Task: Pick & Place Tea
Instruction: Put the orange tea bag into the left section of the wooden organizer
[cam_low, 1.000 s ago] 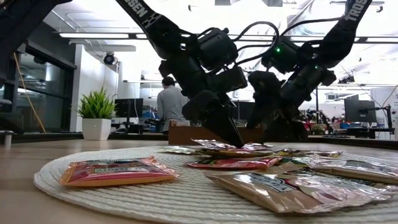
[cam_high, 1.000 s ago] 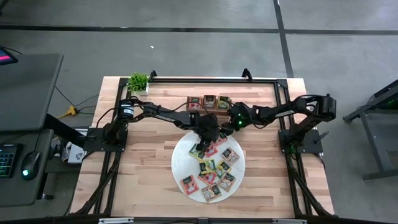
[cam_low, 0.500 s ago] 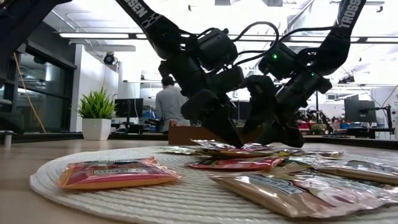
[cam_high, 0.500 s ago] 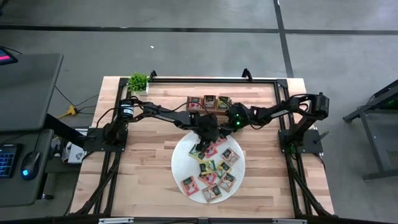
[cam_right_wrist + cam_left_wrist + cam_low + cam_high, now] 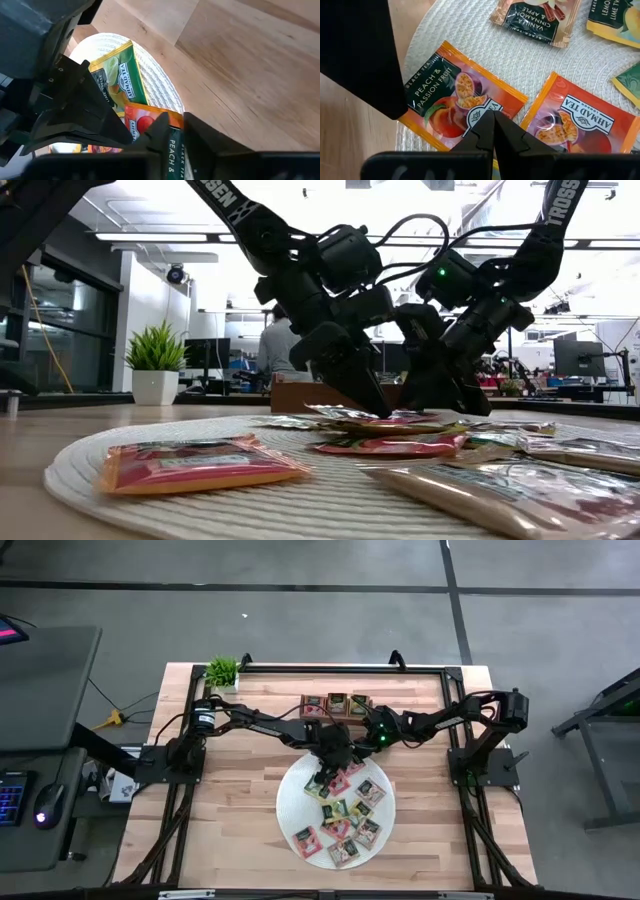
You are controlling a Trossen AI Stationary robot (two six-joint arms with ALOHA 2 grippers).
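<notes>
Several tea packets lie flat on the round white mat (image 5: 290,802) at the table's middle; more sit in the wooden tray (image 5: 336,705) behind it. My left gripper (image 5: 493,125) is shut, with its tips down on an orange peach packet (image 5: 451,97) at the mat's far edge. My right gripper (image 5: 172,131) comes in from the right, close beside the left one (image 5: 378,410), and is shut on that same packet (image 5: 150,117). A green packet (image 5: 120,75) lies next to it. My left gripper presses its shut fingertips (image 5: 485,131) down on the printed face of the peach packet (image 5: 470,107), slanting from above. The packet lies flat on the mat beneath them. My right gripper pinches the packet's dark-labelled edge (image 5: 172,145) between its two fingers (image 5: 156,131). It comes down at a slant from the table's right. The rest of the packet stays on the mat.
A small potted plant (image 5: 222,670) stands at the far left corner. A black metal frame (image 5: 440,675) runs around the table top. Bare wood lies left and right of the mat. A person (image 5: 272,350) stands in the room beyond.
My right gripper has moved left and down toward my left gripper and shut its fingers on the peach packet. The mat with its packets has slid slightly toward the near edge.
</notes>
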